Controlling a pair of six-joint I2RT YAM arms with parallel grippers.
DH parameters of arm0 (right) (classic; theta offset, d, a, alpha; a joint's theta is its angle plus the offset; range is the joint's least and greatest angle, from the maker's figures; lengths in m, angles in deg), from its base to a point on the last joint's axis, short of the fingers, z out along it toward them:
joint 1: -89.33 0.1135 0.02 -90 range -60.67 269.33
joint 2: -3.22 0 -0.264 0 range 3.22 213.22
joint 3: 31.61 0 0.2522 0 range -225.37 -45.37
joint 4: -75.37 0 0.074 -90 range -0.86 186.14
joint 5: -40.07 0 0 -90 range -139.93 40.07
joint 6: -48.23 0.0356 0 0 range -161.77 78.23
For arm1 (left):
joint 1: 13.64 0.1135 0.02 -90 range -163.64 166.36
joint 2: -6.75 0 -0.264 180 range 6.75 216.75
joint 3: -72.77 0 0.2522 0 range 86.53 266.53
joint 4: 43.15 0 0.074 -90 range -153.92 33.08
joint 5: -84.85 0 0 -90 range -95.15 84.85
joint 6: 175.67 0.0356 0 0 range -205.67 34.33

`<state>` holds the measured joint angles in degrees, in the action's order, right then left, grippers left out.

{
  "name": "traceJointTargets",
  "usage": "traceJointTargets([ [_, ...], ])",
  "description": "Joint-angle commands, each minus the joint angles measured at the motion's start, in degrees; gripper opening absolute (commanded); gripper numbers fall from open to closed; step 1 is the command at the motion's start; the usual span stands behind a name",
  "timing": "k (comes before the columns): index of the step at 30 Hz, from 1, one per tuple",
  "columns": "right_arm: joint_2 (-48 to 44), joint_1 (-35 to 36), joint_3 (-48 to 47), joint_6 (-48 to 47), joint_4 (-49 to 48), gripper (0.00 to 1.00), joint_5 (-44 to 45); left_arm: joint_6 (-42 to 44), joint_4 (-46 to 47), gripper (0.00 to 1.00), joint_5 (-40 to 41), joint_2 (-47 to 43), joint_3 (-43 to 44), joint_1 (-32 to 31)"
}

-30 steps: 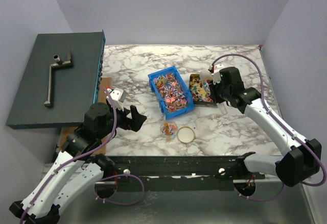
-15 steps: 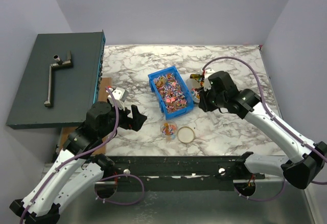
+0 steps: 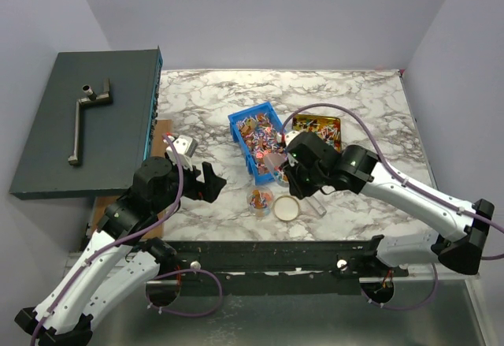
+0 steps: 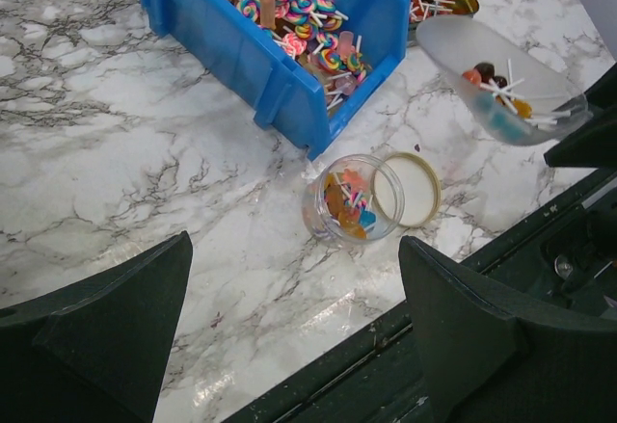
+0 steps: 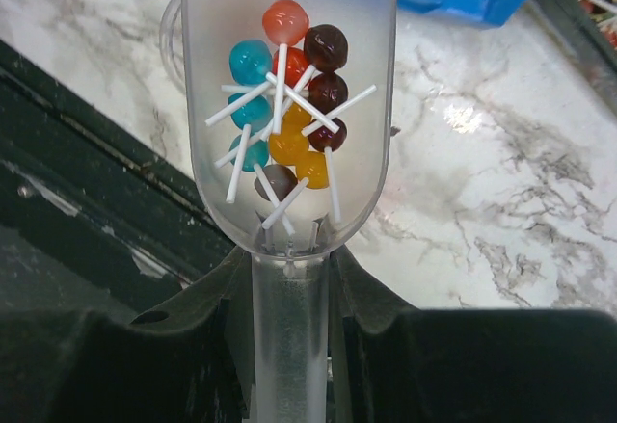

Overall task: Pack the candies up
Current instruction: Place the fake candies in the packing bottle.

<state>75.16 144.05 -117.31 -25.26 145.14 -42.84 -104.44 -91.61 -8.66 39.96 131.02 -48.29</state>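
Candies (image 5: 289, 95) are riding in a clear scoop (image 4: 463, 42), a small heap of lollipops on white sticks. The right gripper (image 5: 289, 278) is clamping the scoop's handle between its fingers. The scoop is hanging just behind a gold lid (image 4: 410, 190), which is lying by the near edge of the marble table (image 4: 96, 153), right against a small clear jar (image 4: 313, 213) holding a few sweets. Over on the left, the left gripper (image 3: 211, 182) is hovering with its fingers spread wide, carrying nothing. Farther back, a blue bin (image 4: 241, 47) is sitting heaped with more, and a gold tray (image 3: 335, 122) is lying beyond it to the right.
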Motion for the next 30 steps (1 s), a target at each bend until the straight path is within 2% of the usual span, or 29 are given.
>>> traceJointTargets([
  [1,2.65,4.29,-3.06,2.77,6.04,0.01,1.62,0.83,-0.52,0.90,1.05,-0.59,-0.11,-0.32],
  [14,8.93,9.24,-4.03,3.62,10.78,0.01,-1.95,0.66,-0.54,0.90,0.70,-2.47,-0.10,-0.31],
  [30,17.11,9.67,-8.77,4.99,17.65,0.01,-5.77,0.38,-0.52,0.90,-0.09,-4.73,-0.11,-0.26],
])
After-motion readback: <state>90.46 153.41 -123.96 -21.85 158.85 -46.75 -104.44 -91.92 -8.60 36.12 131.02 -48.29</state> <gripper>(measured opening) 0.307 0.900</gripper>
